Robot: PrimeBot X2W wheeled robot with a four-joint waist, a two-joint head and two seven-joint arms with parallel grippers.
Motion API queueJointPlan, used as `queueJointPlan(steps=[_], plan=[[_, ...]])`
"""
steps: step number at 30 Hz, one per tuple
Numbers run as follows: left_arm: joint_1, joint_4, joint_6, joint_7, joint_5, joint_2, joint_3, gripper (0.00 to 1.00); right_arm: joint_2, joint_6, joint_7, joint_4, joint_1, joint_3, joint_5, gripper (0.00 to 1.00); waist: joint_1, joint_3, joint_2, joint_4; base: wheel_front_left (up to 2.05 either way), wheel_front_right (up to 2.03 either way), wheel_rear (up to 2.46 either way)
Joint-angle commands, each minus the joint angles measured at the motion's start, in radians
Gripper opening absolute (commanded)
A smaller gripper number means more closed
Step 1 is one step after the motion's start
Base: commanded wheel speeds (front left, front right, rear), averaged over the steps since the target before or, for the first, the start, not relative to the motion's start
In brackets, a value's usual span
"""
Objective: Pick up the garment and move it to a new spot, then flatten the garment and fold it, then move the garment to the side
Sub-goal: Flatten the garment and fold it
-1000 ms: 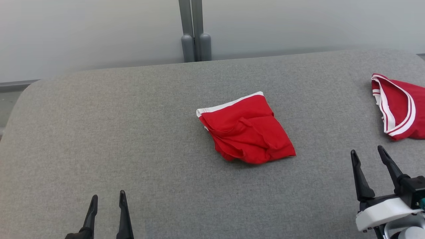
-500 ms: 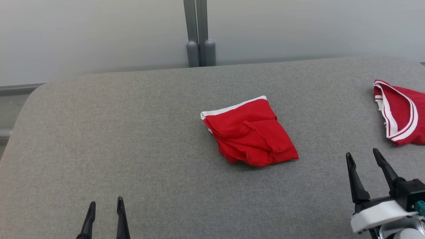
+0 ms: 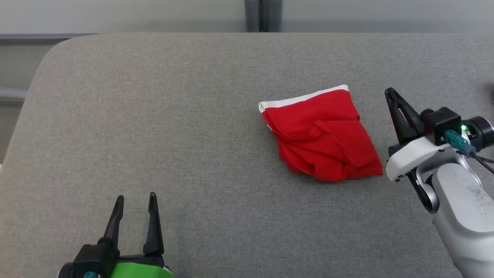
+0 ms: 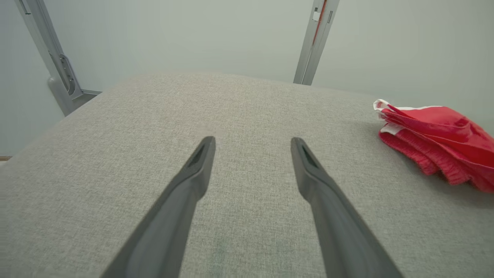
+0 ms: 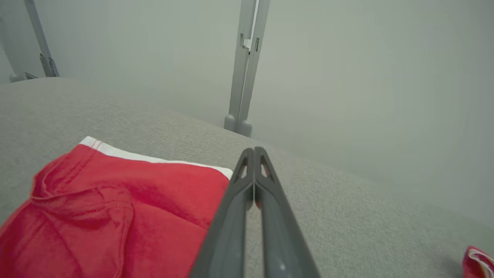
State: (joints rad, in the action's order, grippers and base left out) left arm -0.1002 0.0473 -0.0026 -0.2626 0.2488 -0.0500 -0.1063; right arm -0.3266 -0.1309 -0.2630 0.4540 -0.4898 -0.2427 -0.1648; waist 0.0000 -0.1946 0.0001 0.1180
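Right gripper (image 3: 389, 92) has swung up from the lower corner and pressed its fingers together since a second ago. It's now just beside the right edge of the red shorts (image 3: 324, 135), pinching nothing. Head camera tipped down too, so the whole picture shifted. Shorts lie folded a bit right of centre on the grey tabletop (image 3: 154, 116), white waistband (image 3: 303, 98) at the far side. Left gripper (image 3: 136, 196) is spread wide near the front edge, well apart from them.

Lab: padded table (image 3: 193, 135), plain partitions (image 4: 193, 34)
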Motion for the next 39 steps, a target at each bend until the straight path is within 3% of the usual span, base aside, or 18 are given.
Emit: queueJointPlan(steps=[1, 8, 16, 24, 30, 34, 39], plan=[[0.021, 0.001, 0.004, -0.003, 0.009, -0.002, -0.004, 1.0, -0.005, 0.0, -0.002, 0.029, -0.028, -0.023, -0.005, 0.0, 0.0, -0.09, -0.0001, 0.089, 0.0, 0.0, 0.0], [0.028, 0.008, 0.021, -0.003, 0.03, -0.002, -0.004, 1.0, -0.023, 0.0, -0.002, 0.102, -0.037, -0.156, -0.097, 0.0, 0.0, -0.106, -0.0001, 0.114, 0.0, 0.0, 0.0], [0.031, 0.002, 0.023, -0.003, 0.031, -0.002, 0.004, 1.0, -0.066, 0.0, -0.002, -0.019, 0.04, -0.288, -0.199, 0.0, 0.0, -0.082, -0.0001, 0.061, 0.0, 0.0, 0.0], [0.025, 0.003, 0.018, -0.003, 0.017, -0.002, 0.02, 1.0, -0.143, 0.0, -0.002, -0.104, 0.046, -0.551, -0.328, 0.0, 0.0, -0.07, -0.0001, 0.021, 0.0, 0.0, 0.0], [0.005, 0.012, 0.022, -0.003, 0.02, -0.002, 0.02, 1.0, -0.162, 0.0, -0.002, -0.143, 0.045, -0.671, -0.385, 0.0, 0.0, -0.036, -0.0001, 0.008, 0.0, 0.0, 0.0], [-0.02, 0.011, 0.029, -0.003, 0.024, -0.002, 0.026, 1.0, -0.164, 0.0, -0.002, -0.181, 0.09, -0.621, -0.394, 0.0, 0.0, 0.01, -0.0001, -0.006, 0.0, 0.0, 0.0], [-0.058, 0.009, 0.028, -0.003, 0.012, -0.002, 0.046, 1.0, -0.155, 0.0, -0.002, -0.267, 0.215, -0.398, -0.341, 0.03, 0.0, 0.069, -0.0001, -0.027, 0.0, 0.0, 0.0]])
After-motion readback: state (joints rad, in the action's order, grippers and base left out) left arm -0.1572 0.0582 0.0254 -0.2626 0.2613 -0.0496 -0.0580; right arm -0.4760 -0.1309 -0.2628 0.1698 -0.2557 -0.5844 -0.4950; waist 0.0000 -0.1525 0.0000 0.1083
